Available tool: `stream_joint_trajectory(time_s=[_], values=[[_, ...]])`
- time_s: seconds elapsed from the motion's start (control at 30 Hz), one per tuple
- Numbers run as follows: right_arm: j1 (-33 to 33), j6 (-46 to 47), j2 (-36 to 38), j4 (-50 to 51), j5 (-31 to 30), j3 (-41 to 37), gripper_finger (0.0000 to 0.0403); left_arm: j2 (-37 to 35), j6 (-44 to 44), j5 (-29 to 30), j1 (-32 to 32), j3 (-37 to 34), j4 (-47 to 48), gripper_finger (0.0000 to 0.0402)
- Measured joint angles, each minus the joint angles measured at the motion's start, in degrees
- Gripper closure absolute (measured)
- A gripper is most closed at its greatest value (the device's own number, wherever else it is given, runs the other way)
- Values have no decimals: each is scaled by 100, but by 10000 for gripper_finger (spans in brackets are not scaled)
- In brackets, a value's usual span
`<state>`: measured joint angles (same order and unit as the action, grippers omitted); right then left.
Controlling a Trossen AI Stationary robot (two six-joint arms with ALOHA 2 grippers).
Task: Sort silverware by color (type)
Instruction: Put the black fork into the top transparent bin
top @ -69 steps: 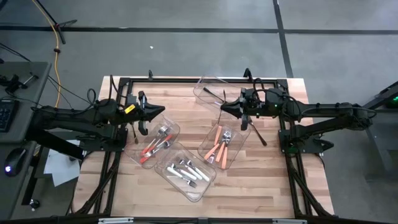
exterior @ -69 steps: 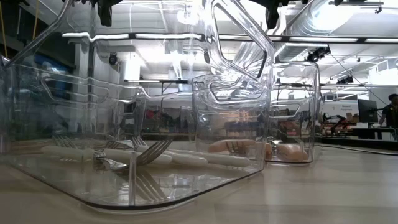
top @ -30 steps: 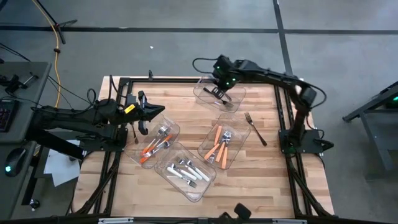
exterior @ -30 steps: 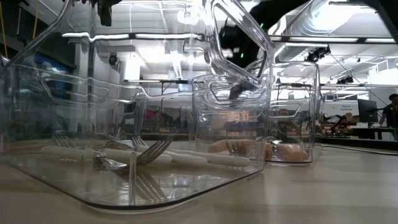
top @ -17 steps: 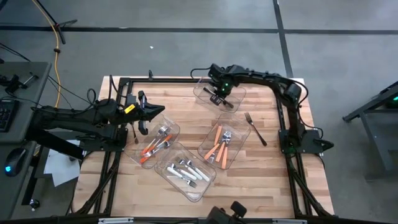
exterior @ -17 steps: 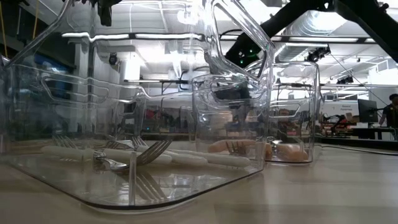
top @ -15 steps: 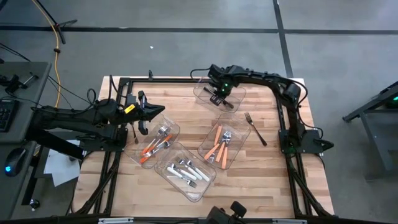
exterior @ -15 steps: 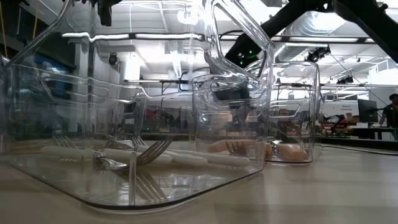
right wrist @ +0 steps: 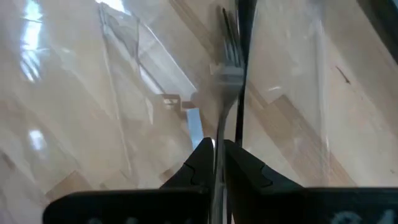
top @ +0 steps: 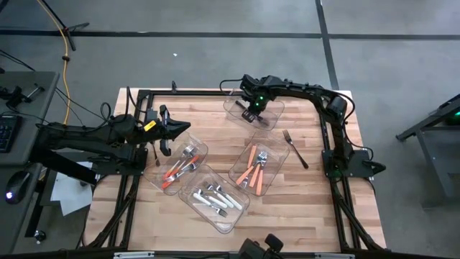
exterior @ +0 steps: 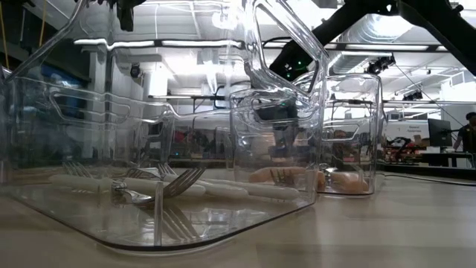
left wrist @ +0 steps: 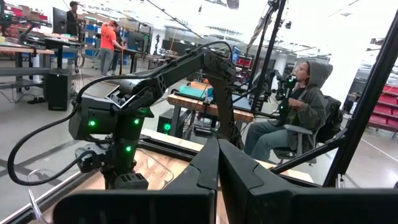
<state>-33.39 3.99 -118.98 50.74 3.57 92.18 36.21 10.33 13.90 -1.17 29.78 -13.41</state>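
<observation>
Grey concrete floor (top: 215, 57) with dark seams surrounds a light wooden plank desk (top: 302, 208) in a black frame. Workshop behind: benches, shelving, a seated person in a hooded top (left wrist: 298, 115).

Four clear bins:
- far bin (top: 233, 106): right pincer (top: 251, 111) inside, letting go of a black fork (right wrist: 231, 46);
- bin (top: 275, 164): orange-handled silverware (top: 251, 169);
- bin (top: 231, 214): white-handled silverware (top: 214, 198);
- bin (top: 203, 147): mixed pieces.

Loose black fork (top: 295, 148) lies on bare desk. Left pincer (top: 187, 128), clenched and empty, hovers at left.
</observation>
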Motion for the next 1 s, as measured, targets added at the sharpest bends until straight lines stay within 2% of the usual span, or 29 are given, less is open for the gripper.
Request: stream_joint_trajectory(time_s=[0.17,0.5,0.63,0.8,0.9,1.0], values=[[0,254,1,4,68,0,364,0,0,1,1,1,0,401],[-37,-102,491,132,79,0,247,0,0,2,2,0,11,401],[-103,-42,1000,337,95,0,222,0,0,2,2,0,13,401],[-84,-156,1839,609,107,-47,213,-1,-180,2,2,1,14,401],[-42,-145,2480,556,118,-352,212,0,-192,2,2,2,16,401],[37,-61,3288,220,116,-1001,213,0,-192,2,2,2,17,401]])
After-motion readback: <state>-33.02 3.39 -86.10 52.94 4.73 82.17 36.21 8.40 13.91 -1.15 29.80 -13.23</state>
